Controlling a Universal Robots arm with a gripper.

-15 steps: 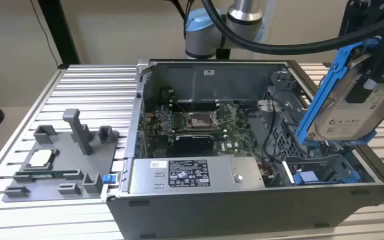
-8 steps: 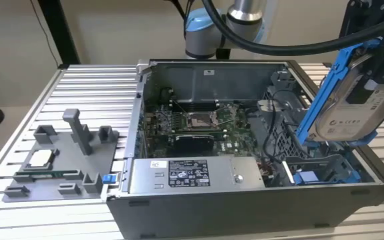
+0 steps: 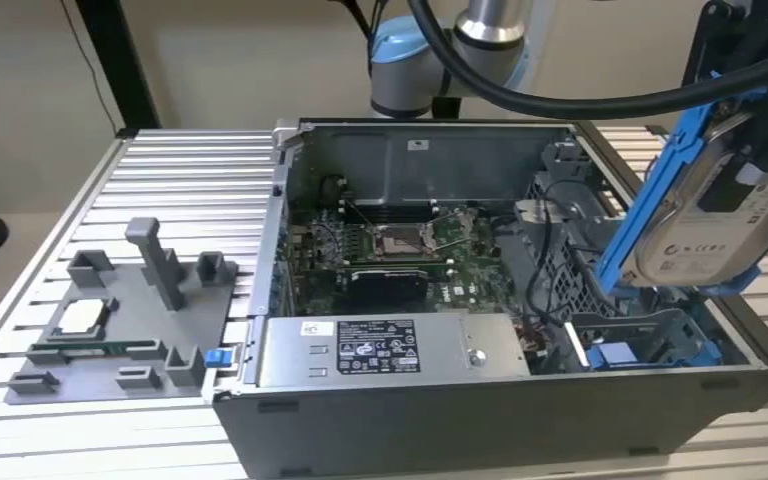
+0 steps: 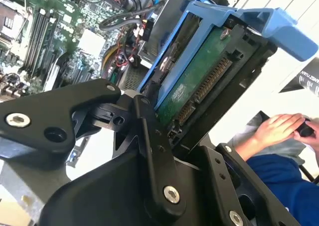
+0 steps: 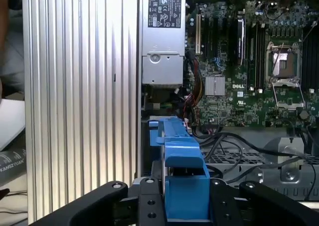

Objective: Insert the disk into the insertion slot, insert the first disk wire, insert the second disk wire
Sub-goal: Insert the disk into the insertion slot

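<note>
While the disk [image 3: 698,235] hangs tilted over the slot [image 3: 631,345], the gripper [image 4: 179,136] clamps its upper end between shut jaws. The disk partly hides the slot.

End effector [image 3: 747,150] high at exterior view's right, clamped shut.

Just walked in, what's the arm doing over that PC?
The gripper is shut on the disk, holding it nearly upright above the open case, over the slot at the exterior view's right. The disk is not in the slot yet, and no wire is on its connector.
</note>
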